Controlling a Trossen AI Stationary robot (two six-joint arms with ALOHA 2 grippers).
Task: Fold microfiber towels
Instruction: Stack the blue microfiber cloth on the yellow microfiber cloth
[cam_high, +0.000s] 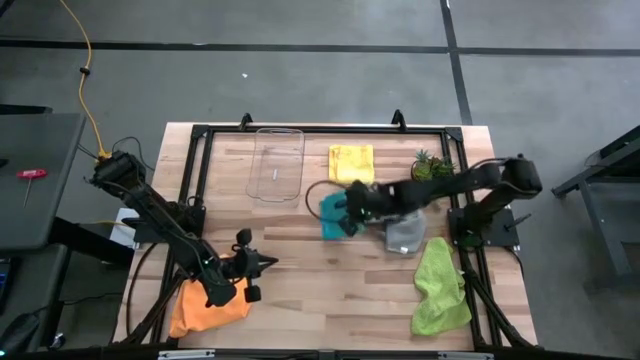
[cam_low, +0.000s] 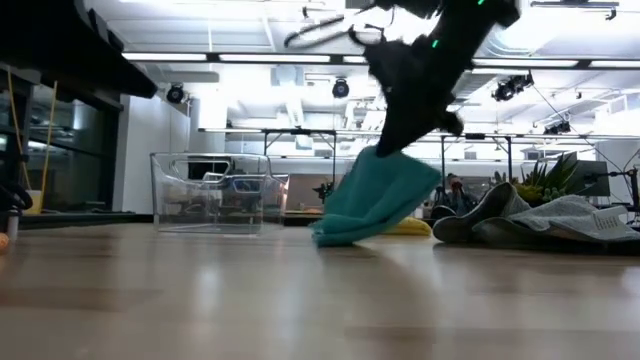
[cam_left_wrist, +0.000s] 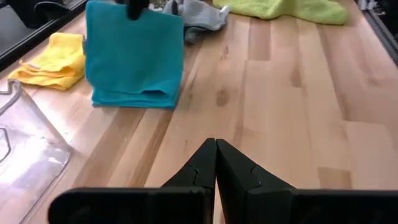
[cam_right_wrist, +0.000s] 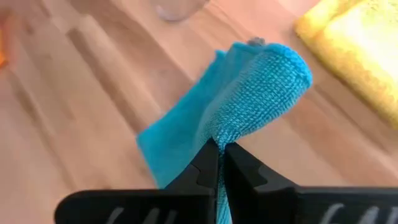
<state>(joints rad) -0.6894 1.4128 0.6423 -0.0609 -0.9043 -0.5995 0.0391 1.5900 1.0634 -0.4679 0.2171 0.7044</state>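
- The left gripper (cam_high: 262, 262) waits over the near left part of the wooden table (cam_high: 330, 290), its fingers (cam_left_wrist: 205, 163) pressed together with nothing between them; the orange towel (cam_high: 205, 305) lies crumpled just beside it at the near left corner.
- The lime green towel (cam_high: 440, 285) lies rumpled at the near right side of the table.
- Mid-table, the right gripper (cam_right_wrist: 217, 155) is clamped on a bunched fold of the teal-blue towel (cam_left_wrist: 134, 53), holding its upper edge raised.
- From table height, the teal-blue towel (cam_low: 375, 200) hangs tilted from the gripper, its lower folded edge touching the tabletop.
- The grey towel (cam_high: 405, 235) lies in a heap just right of the teal one, under the right arm.
- Farther back, the yellow towel (cam_high: 351, 160) lies folded flat, close to the teal one.
- The clear plastic tray (cam_high: 277, 165) sits at the far side, left of the yellow towel.
- A small potted plant (cam_high: 432, 165) stands at the far right.
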